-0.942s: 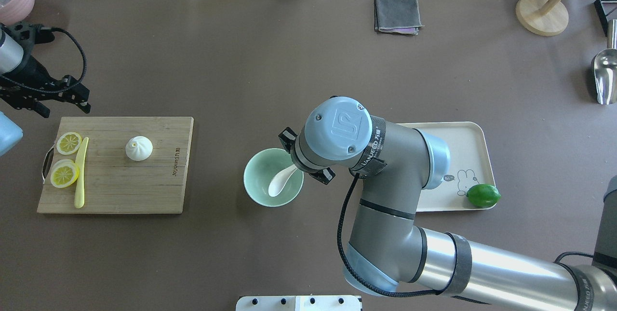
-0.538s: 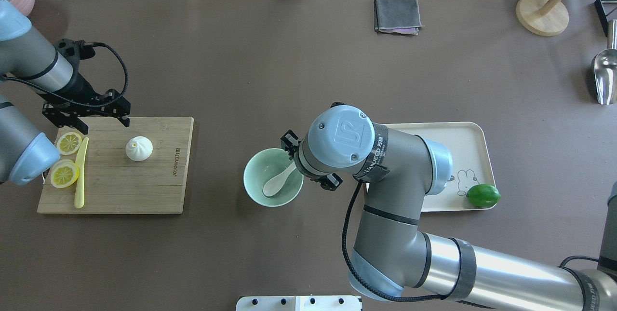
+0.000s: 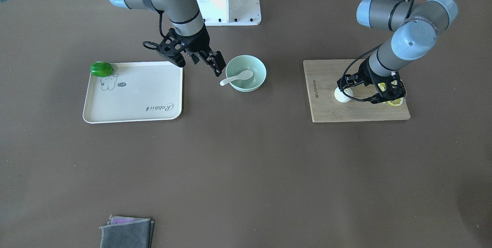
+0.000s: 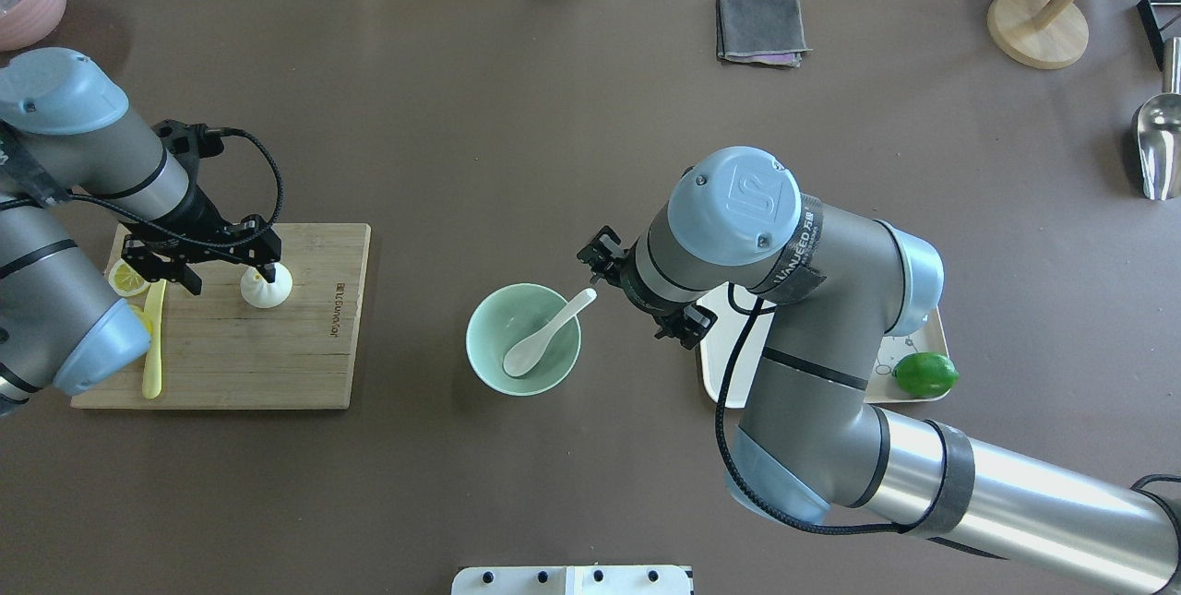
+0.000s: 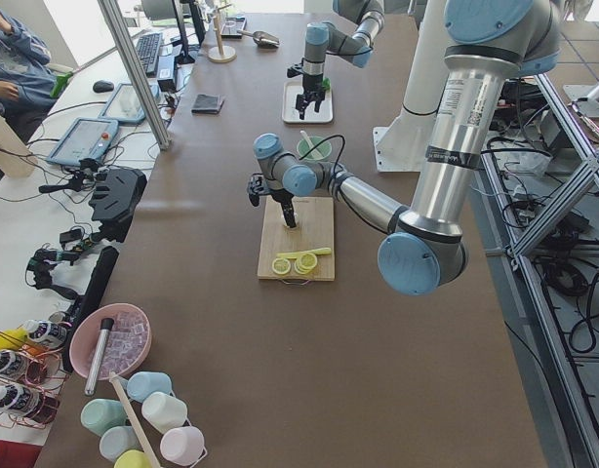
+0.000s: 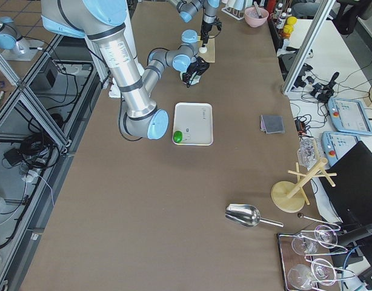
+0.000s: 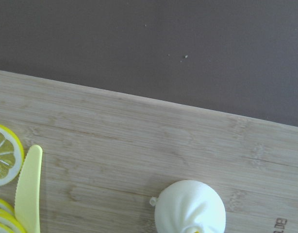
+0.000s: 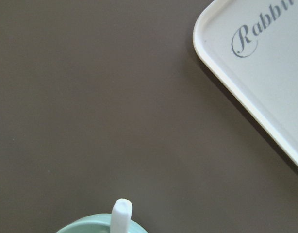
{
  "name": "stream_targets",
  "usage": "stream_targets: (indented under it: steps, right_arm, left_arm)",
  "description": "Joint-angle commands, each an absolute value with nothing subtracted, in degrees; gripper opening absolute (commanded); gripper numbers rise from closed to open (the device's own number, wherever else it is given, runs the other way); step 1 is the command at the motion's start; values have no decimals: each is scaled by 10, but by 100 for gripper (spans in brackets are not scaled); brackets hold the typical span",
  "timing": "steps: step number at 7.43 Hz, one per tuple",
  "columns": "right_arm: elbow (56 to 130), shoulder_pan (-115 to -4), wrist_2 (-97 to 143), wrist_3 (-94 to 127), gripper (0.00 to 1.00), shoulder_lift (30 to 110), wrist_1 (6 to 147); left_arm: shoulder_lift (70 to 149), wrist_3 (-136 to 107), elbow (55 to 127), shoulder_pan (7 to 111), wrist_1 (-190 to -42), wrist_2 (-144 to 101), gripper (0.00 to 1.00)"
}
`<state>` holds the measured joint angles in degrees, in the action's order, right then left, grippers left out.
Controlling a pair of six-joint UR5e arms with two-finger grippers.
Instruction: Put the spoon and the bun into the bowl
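The white spoon point(image 4: 540, 346) lies in the mint-green bowl point(image 4: 480, 318) with its handle over the right rim; both also show in the front view, spoon point(image 3: 237, 77) and bowl point(image 3: 259, 69). My right gripper point(image 4: 646, 298) is open and empty, just right of the bowl, apart from the handle point(image 8: 122, 213). The white bun point(image 4: 266, 289) sits on the wooden board point(image 4: 277, 364). My left gripper point(image 4: 228, 274) is open above the board, and one finger stands over the bun point(image 3: 343, 95). The left wrist view shows the bun point(image 7: 190, 208) at the bottom edge.
Lemon slices point(image 4: 127, 279) and a yellow-green knife point(image 4: 152, 351) lie on the board's left side. A cream tray point(image 3: 132, 94) with a green lime point(image 4: 925, 374) sits right of the bowl. A grey cloth point(image 4: 758, 28) lies at the far side.
My right gripper has drawn away to the right from the bowl, and the spoon's handle now sticks out farther over its rim. My left arm has swung in from the table's left edge over the board to the bun.
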<state>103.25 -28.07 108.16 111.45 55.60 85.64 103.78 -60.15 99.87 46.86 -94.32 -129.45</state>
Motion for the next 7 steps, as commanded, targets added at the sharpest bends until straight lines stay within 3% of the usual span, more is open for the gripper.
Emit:
stream_targets:
  steps: [1, 2, 4, 5, 7]
  right_arm:
    - [1034, -297, 1106, 1080, 100, 572, 855]
    - [1034, -303, 1115, 1075, 100, 573, 856]
    - [1034, -307, 1117, 1075, 100, 573, 856]
    - [1034, -311, 1121, 1074, 100, 574, 855]
    - [1035, -330, 1142, 1074, 100, 574, 857]
  left_arm:
    - [1040, -615, 995, 454, -945, -1294, 75]
    - [1041, -616, 992, 446, -944, -1291, 68]
    - [1049, -618, 986, 445, -944, -1287, 16]
    - [1053, -625, 986, 445, -944, -1288, 0]
    - [1088, -669, 991, 445, -940, -1291, 0]
